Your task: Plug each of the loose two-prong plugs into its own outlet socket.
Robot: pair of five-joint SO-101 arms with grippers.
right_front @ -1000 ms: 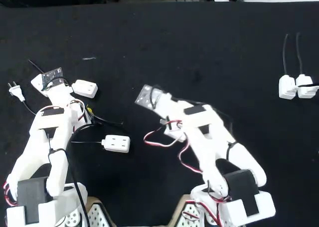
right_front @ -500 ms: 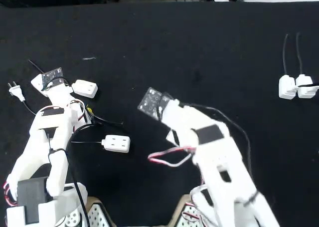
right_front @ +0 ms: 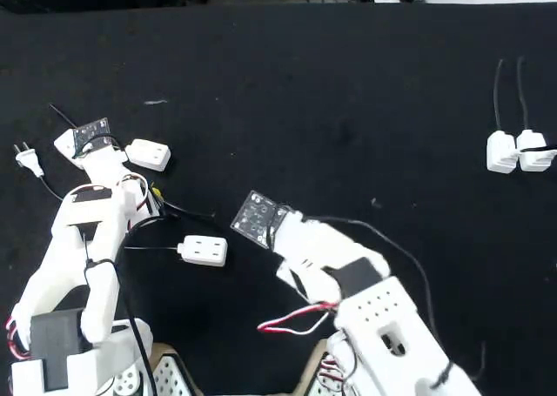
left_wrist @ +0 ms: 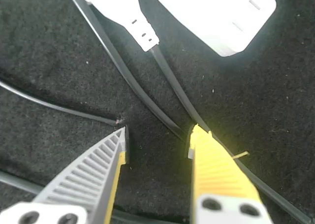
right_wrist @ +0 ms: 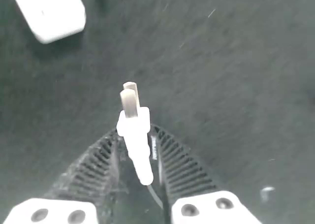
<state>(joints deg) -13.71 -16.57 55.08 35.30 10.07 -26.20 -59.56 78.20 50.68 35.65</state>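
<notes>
Now R hand point(right_wrist: 135, 135) pinches plug point(right_wrist: 133, 121); cord point(right_wrist: 155, 197) mostly hidden.

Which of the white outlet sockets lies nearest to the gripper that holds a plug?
The socket with the black cable, just beside the right gripper. The socket farther left and the pair at the table edge lie farther away.

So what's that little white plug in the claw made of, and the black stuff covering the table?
The small white two-prong plug in the right claw looks like smooth moulded plastic with a slight sheen; its two flat prongs look like dull grey metal. The black table covering seems to be felt or short-pile fabric: matte, fuzzy, with pale lint specks.
</notes>
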